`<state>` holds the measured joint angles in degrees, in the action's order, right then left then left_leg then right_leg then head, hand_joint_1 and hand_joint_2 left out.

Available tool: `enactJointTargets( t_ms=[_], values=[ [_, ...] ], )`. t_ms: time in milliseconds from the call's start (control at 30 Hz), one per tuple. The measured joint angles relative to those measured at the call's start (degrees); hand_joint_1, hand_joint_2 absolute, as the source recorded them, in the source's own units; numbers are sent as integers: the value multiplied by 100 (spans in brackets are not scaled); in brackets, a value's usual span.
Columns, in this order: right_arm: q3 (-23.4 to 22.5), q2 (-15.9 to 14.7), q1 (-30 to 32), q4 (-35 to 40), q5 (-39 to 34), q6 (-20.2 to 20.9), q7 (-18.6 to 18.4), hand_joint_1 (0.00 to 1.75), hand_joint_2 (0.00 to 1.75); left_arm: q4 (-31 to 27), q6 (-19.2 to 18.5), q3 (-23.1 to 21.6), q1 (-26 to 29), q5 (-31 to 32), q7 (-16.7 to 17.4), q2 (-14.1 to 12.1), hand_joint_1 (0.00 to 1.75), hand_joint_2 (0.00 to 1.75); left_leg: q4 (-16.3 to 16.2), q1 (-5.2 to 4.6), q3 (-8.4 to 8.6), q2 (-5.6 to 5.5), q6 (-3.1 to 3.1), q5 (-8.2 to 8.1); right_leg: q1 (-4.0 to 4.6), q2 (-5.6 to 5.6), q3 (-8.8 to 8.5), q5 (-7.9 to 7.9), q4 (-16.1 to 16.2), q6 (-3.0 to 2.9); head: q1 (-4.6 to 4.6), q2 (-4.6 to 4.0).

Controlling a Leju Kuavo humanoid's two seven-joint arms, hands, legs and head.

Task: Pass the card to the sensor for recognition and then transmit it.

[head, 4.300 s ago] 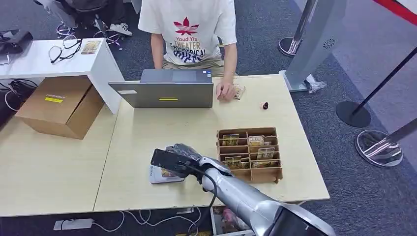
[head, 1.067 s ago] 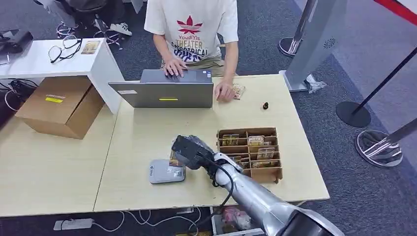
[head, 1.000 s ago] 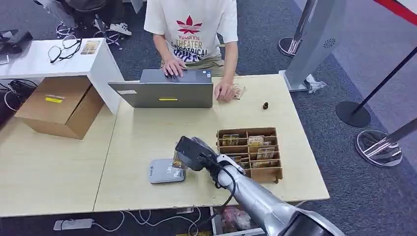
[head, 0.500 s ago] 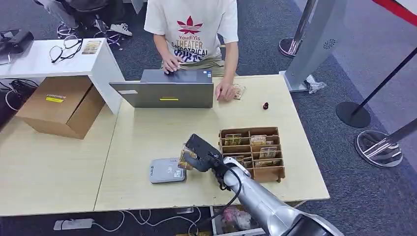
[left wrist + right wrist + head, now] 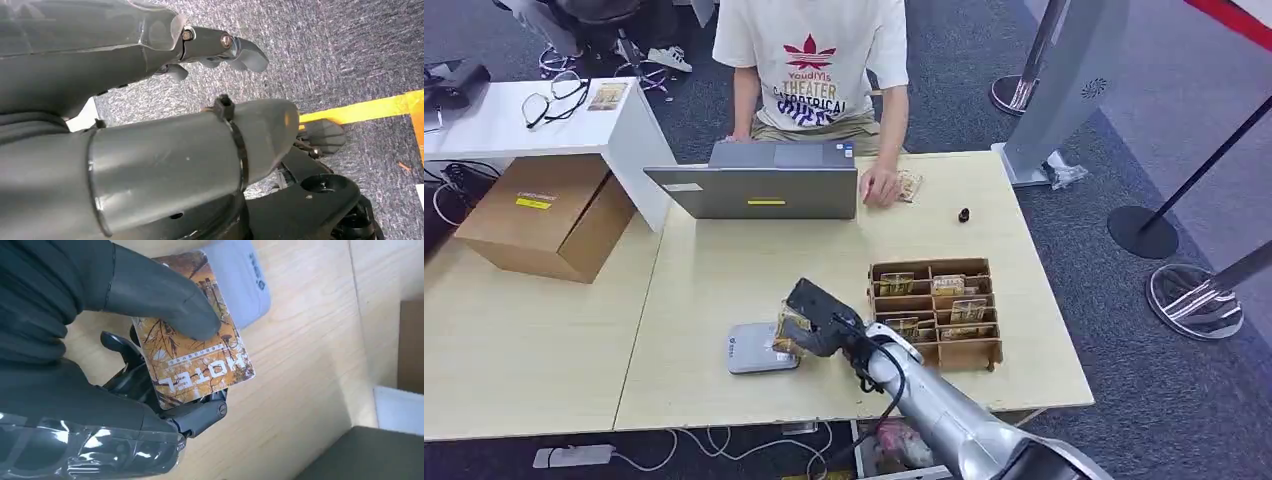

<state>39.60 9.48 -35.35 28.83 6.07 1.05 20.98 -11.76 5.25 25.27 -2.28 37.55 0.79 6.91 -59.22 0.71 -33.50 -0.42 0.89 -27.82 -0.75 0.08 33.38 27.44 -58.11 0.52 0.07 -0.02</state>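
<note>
My right hand (image 5: 816, 316) pinches an orange hotel card (image 5: 200, 352) between thumb and fingers. In the head view the card (image 5: 788, 330) hangs just above the right edge of the grey card sensor (image 5: 754, 349), which lies flat on the table. In the right wrist view the sensor (image 5: 240, 282) shows as a grey pad behind the card. My left hand (image 5: 150, 95) hangs over grey carpet with nothing in it, its fingers slightly apart.
A wooden card rack (image 5: 936, 310) with several cards stands right of my hand. A person (image 5: 809, 60) sits behind a grey laptop (image 5: 759, 190), one hand resting by a card (image 5: 911, 185). A cardboard box (image 5: 549, 215) and a white side table (image 5: 534, 115) are at the left.
My right hand carried the card to the right over the sensor, then came back left over the sensor's right edge. The person's hand left the laptop keyboard.
</note>
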Motion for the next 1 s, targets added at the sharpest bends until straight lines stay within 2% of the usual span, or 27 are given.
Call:
enactJointTargets(
  t_ms=[467, 733, 1000],
  values=[
    [429, 350, 186, -48, 317, 208, -103, 175, 175, 0, -42, 0, -24, 98, 20, 7, 0, 0, 0, -1, -2, 1, 0, 0, 0, 0, 0, 0, 1, 0, 2, 0],
    [680, 402, 145, -291, 374, 182, -258, 175, 175, 0, -42, 0, -27, 142, 28, 7, 0, 0, 0, 0, -1, 0, 0, 0, 0, -1, 0, 0, 1, 0, 0, 0],
    [689, 348, 58, -549, 158, 3, -380, 175, 175, 0, -54, 0, -22, 170, 46, 9, 0, 0, 0, -1, -1, 1, 0, 0, -1, 0, 0, 0, 1, 0, 0, 0]
  ],
)
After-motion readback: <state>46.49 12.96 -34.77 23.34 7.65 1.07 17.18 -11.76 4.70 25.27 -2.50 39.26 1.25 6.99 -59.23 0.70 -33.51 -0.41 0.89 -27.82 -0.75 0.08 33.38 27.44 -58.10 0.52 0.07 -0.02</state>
